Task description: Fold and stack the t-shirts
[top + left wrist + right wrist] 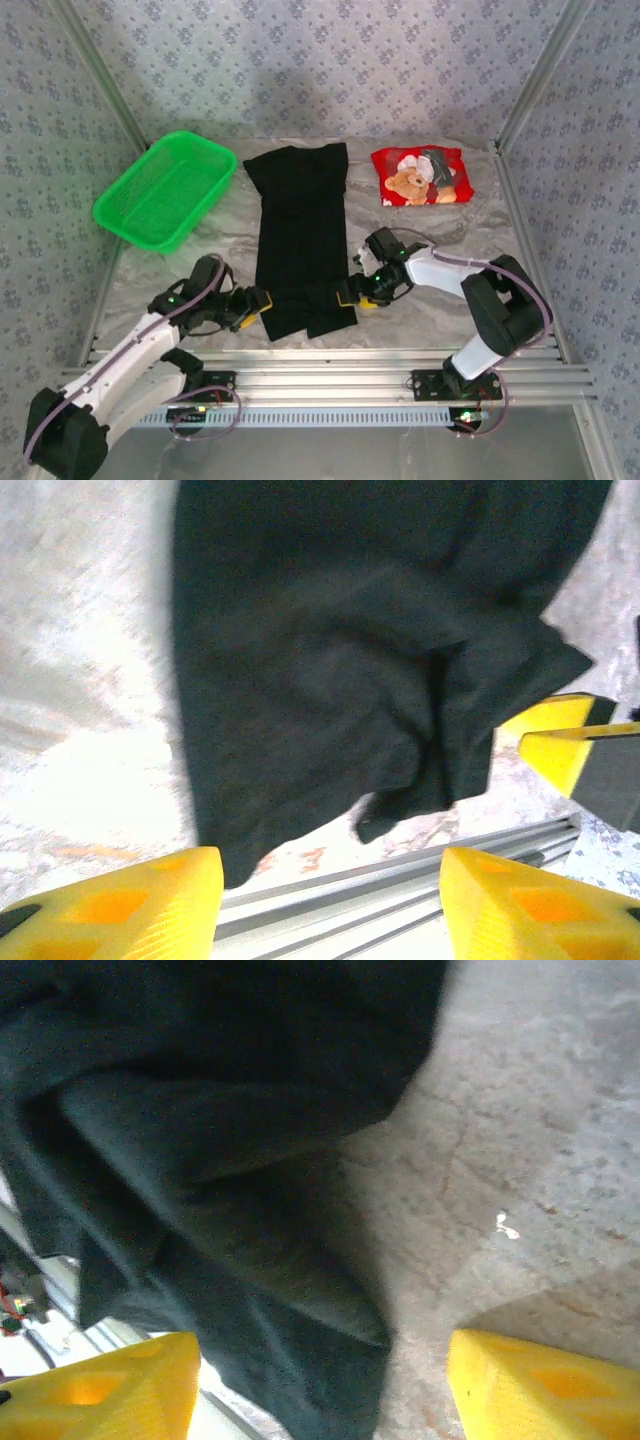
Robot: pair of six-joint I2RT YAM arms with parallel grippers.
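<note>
Flanking the near hem of the black t-shirt with left claw and right claw, both gaping, gripping nothing. Stretches lengthwise straight ahead from between them, equally near both. Well beyond right claw, the red teddy-bear packet.

Grey floral-patterned walls; marbled grey tabletop; aluminium rails along near edge.
</note>
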